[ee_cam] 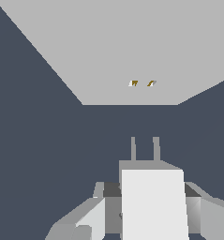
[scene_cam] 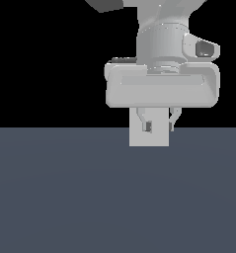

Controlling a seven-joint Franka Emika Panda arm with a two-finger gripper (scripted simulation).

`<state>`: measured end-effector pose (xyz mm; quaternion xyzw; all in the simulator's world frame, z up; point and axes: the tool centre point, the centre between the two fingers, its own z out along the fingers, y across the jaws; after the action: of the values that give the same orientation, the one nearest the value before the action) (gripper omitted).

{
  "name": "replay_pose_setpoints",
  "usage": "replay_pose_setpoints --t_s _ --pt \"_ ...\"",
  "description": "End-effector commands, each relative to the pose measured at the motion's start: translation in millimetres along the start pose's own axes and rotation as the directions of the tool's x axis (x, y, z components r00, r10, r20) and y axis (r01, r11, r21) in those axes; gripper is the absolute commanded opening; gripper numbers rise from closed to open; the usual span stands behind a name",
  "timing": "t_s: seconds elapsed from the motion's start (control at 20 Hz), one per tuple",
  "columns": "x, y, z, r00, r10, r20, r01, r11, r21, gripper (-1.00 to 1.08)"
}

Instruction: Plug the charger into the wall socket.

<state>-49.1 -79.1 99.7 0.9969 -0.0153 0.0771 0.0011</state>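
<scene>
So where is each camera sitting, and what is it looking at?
Exterior view: off the arm, low, facing the claw head-on; the arm's wrist and hand fill the top, with the wall socket right behind them.
Wrist view: on the wrist, looking past the charger and its prongs toward the wall socket and its two holes; claw fingers flank the charger.
Both show the claw and socket.

The charger (ee_cam: 153,206) is a small off-white block with two short grey prongs (ee_cam: 144,149) pointing at the wall socket (ee_cam: 132,42), not touching it. The socket is a flat light-grey square panel (two tiny orange-brown holes (ee_cam: 142,83) at its centre) standing upright on the dark floor.
</scene>
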Motion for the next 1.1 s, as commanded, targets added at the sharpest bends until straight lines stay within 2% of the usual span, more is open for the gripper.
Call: replay_pose_setpoints --t_s 0.0,0.5,1.05 --pt "1 0 0 1.000 -0.004 0.000 0.004 1.000 0.001 -1.00" --pt "7 0 1 1.000 -0.003 0.000 0.003 1.000 0.000 -1.00" --pt "43 0 6 1.000 -0.003 0.000 0.003 1.000 0.000 -1.00"
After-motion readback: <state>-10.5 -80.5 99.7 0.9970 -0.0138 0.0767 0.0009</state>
